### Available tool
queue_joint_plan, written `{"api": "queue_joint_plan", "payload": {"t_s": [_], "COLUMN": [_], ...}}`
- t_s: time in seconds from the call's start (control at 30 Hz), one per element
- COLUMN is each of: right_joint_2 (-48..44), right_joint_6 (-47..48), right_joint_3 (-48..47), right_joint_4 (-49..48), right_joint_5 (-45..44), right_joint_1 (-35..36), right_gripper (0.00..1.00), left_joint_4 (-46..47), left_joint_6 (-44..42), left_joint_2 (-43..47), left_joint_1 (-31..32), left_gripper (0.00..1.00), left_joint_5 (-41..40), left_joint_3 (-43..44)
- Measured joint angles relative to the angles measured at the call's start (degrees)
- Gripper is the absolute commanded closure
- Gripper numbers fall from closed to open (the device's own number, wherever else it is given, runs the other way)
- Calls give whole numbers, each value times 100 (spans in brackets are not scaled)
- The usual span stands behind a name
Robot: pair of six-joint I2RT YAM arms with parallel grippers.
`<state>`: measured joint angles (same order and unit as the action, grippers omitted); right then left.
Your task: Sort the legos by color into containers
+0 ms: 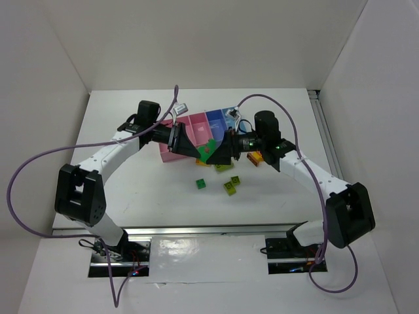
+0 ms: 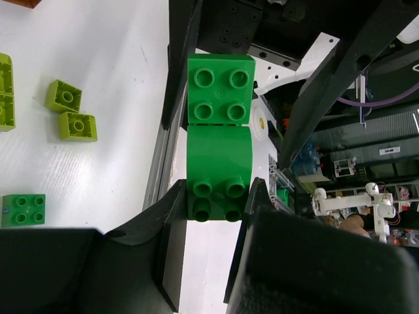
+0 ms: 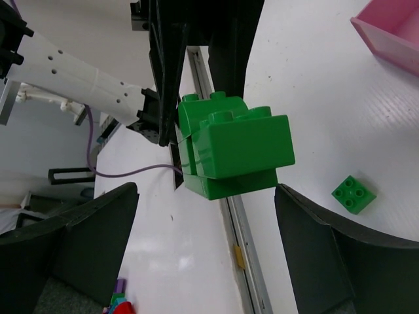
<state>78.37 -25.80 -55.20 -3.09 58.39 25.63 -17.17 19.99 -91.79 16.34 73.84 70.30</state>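
Observation:
A dark green lego piece (image 2: 219,147), two bricks joined, hangs above the table between my two grippers. My left gripper (image 2: 219,199) is shut on its near end, fingers pressed on both sides. In the right wrist view the same piece (image 3: 239,147) sits between the wide-open fingers of my right gripper (image 3: 206,191), which do not touch it. In the top view the piece (image 1: 208,152) is just in front of the containers (image 1: 196,125), with the left gripper (image 1: 198,149) and right gripper (image 1: 221,153) meeting at it.
Loose on the table in front of the bins: a dark green brick (image 1: 201,184), lime-green bricks (image 1: 230,187) and an orange-yellow brick (image 1: 256,157) by the right arm. The bins are pink, violet-blue (image 1: 215,120) and light blue (image 1: 230,114). A white wall stands behind.

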Motion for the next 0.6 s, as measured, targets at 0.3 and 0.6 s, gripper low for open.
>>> {"api": "queue_joint_plan", "payload": {"t_s": [0.3, 0.6], "right_joint_2": [170, 282], "right_joint_6": [-262, -511], "right_joint_3": [-2, -28], "right_joint_4": [-380, -555], "right_joint_5": [-11, 9], "right_joint_1": [66, 70], "right_gripper": [14, 24], "left_joint_4": [-2, -164], "left_joint_6": [-50, -225], "left_joint_2": [0, 0], "left_joint_1": [9, 33], "left_gripper": [100, 100], "left_joint_5": [122, 306], "left_joint_3": [0, 0]}}
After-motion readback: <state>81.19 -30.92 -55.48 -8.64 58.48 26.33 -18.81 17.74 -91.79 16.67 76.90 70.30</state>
